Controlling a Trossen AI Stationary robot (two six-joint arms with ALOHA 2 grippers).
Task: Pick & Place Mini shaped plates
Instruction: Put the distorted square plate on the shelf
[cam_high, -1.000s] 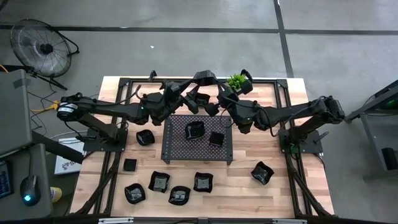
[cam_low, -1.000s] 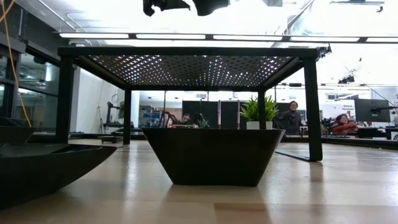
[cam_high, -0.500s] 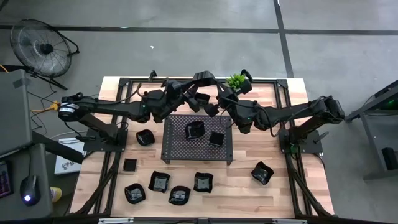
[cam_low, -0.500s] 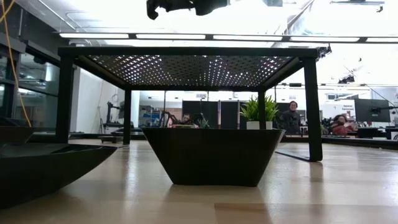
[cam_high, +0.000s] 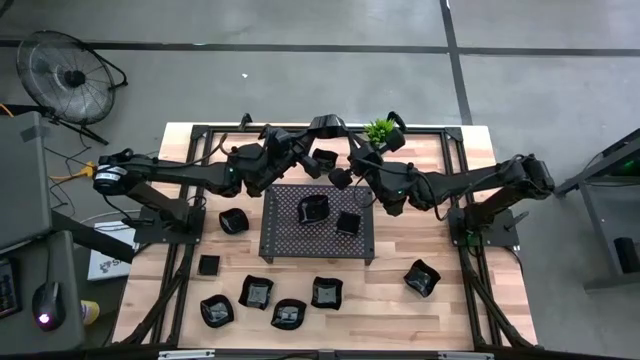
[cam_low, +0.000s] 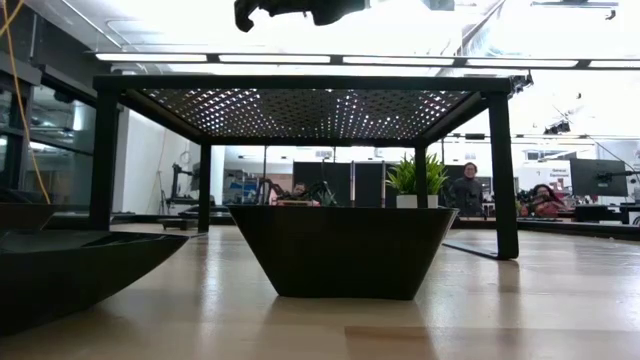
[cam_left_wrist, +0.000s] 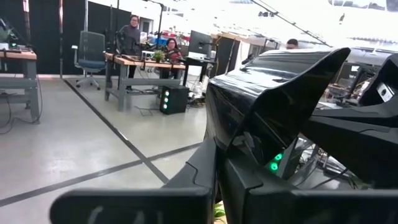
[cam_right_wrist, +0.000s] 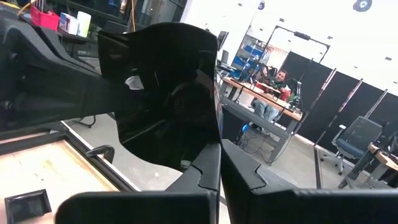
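Two glossy black mini shaped plates (cam_high: 314, 209) on perforated tray (cam_high: 285, 240).

robotics lab: desks (cam_left_wrist: 134, 62), office chair (cam_left_wrist: 91, 53), monitors (cam_low: 598, 177).

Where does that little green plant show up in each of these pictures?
High view: green plant at the table's far edge, beyond the perforated tray.
Low view: behind, seen under the tray.
Left wrist view: not clearly in it.
Right wrist view: not in it.
Shared landmark: the tray.
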